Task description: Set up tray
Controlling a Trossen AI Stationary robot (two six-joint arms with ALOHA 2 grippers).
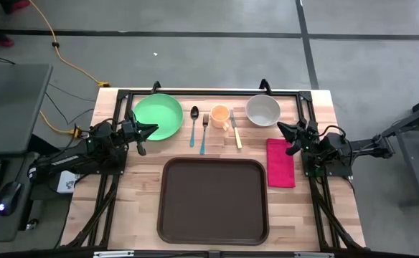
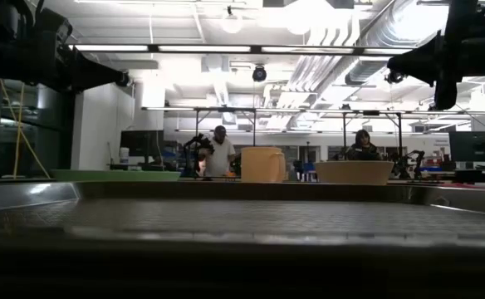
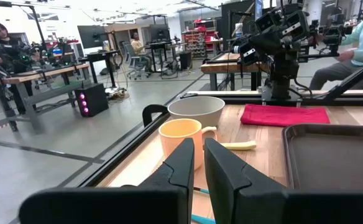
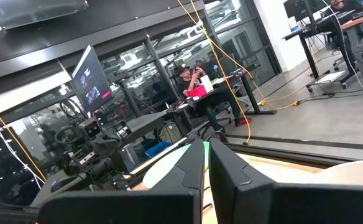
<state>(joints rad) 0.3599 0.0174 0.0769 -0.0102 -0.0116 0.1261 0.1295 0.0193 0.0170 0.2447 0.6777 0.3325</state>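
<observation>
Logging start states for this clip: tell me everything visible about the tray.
The tray is a large dark brown rectangle with rounded corners and a raised rim, plastic by its look. It lies flat on the wooden table, at the near middle, with nothing on it. The green plate, cutlery, cup and bowl sit in a row beyond it; the red napkin lies just off its right edge. Neither claw touches it.
</observation>
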